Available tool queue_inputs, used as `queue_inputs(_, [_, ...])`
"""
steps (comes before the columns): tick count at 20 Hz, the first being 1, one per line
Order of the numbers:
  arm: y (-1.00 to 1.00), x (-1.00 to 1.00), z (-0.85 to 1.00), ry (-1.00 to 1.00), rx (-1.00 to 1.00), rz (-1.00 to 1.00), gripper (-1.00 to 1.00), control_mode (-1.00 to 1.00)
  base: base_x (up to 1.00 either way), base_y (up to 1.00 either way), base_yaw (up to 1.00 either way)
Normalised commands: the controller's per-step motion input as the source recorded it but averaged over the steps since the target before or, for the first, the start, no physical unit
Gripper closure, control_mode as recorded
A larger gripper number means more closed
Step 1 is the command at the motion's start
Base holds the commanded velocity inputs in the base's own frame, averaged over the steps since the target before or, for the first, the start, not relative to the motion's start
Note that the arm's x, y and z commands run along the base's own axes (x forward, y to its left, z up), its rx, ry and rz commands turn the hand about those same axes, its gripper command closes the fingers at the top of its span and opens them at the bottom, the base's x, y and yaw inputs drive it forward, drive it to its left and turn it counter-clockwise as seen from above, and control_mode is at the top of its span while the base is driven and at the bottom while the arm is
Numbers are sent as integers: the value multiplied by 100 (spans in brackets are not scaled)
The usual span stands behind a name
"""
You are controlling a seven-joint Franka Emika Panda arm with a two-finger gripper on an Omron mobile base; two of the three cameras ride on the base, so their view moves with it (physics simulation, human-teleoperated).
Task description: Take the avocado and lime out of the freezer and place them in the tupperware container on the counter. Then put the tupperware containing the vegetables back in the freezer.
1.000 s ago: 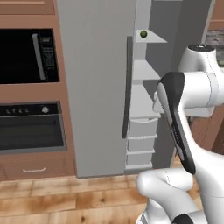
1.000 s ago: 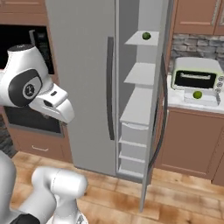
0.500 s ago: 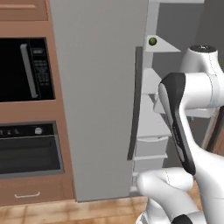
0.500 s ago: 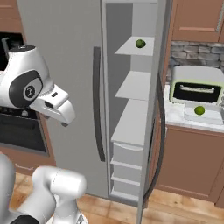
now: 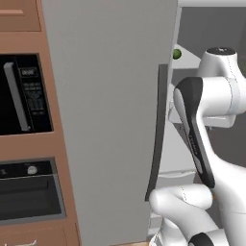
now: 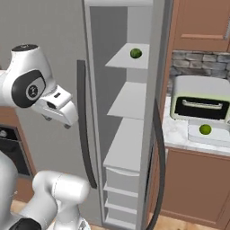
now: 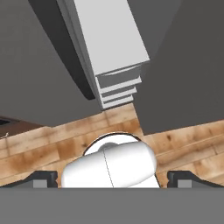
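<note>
The freezer [image 6: 127, 100] stands open, with white shelves and drawers inside. The avocado [image 6: 135, 53] lies dark green on its top shelf, and I also see the avocado [image 5: 177, 54] past the door edge. The lime [image 6: 205, 129] rests in the pale tupperware container [image 6: 216, 137] on the counter [image 6: 175, 133]. My gripper [image 6: 56, 122] hangs open and empty in front of the closed grey door, left of the shelves and well below the avocado. In the hand view the fingertips [image 7: 43, 177] stand far apart, looking down at the drawers [image 7: 118, 88] and wooden floor.
A white toaster oven [image 6: 202, 102] sits right behind the container. The freezer's open door with its dark handle [image 6: 158, 148] juts out between shelves and counter. A long dark handle [image 5: 156, 134] runs down the closed door. Black wall ovens [image 5: 24, 96] stand at the left.
The whole picture has grown and shifted: the base has driven closer to the freezer. The arm holds the same pose and the jaws stay open.
</note>
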Motion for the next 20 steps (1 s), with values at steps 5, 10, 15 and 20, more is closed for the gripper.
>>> queue_inputs(5, [0,0,0,0,0,0,-100,100,13,-4,-4])
queue_inputs(10, [0,0,0,0,0,0,-100,100,25,-19,-3])
queue_inputs(15, [0,0,0,0,0,0,-100,100,49,-22,-3])
queue_inputs(20, [0,0,0,0,0,0,-100,100,26,-40,-3])
